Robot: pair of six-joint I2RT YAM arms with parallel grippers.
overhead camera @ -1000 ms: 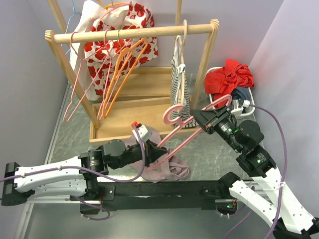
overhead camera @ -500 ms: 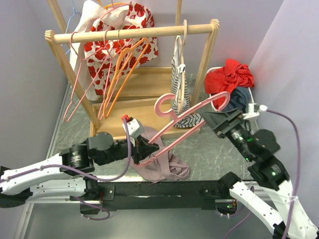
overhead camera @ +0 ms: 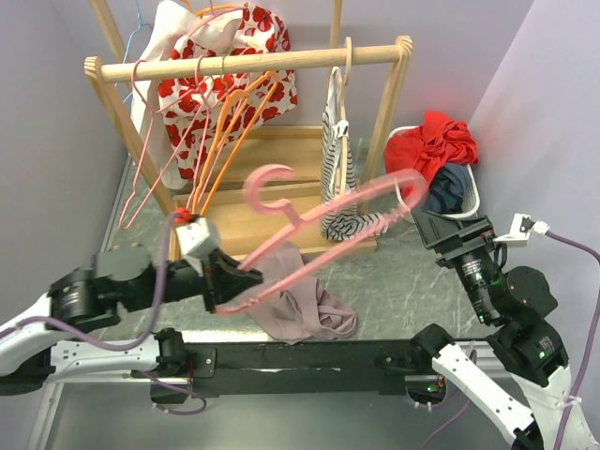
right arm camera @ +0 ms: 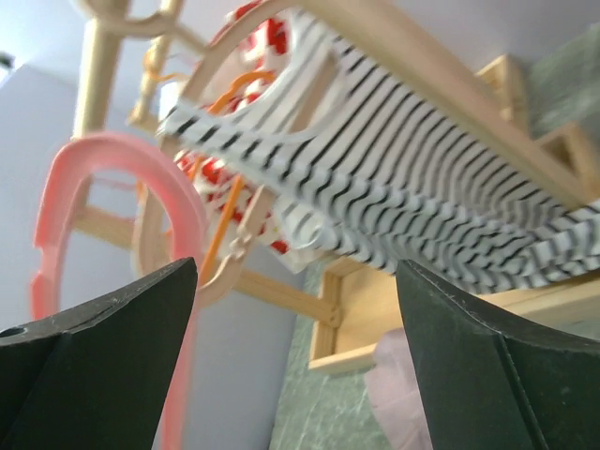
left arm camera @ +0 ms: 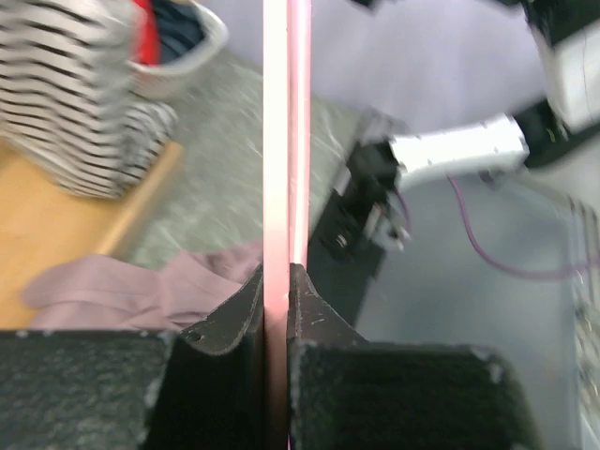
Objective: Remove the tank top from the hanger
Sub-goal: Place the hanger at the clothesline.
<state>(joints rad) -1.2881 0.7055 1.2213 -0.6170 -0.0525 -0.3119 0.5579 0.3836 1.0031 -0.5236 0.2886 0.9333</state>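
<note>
Tank top [overhead camera: 305, 314], mauve, lies crumpled on the grey table [overhead camera: 412, 281] just in front of the wooden rack's base. Its upper fold lies below the hanger's lower bar; they do not touch. The pink hanger [left arm camera: 286, 141] is in the air above it, tilted, with the near end low on the left, the far end high on the right and the hook pointing toward the rack. Left gripper [overhead camera: 225, 286] is clamped on the near end, and the wrist view shows both fingers pinched tight on the pink bar. The left arm lies low, reaching in from the left edge, with the wrist aimed right and slightly up. Right gripper [overhead camera: 436, 225] is spread wide and holds nothing. The hanger's far end curves past the outside of one finger, not into the gap. The right arm is folded, with the elbow low at the right and the forearm rising toward the rack. Wooden rack [overhead camera: 253, 64] carries a striped garment [overhead camera: 337, 169], orange hangers [overhead camera: 225, 131] and a red floral garment [overhead camera: 187, 94]. A white basket [overhead camera: 472, 199] with red cloth sits behind the right gripper.
</note>
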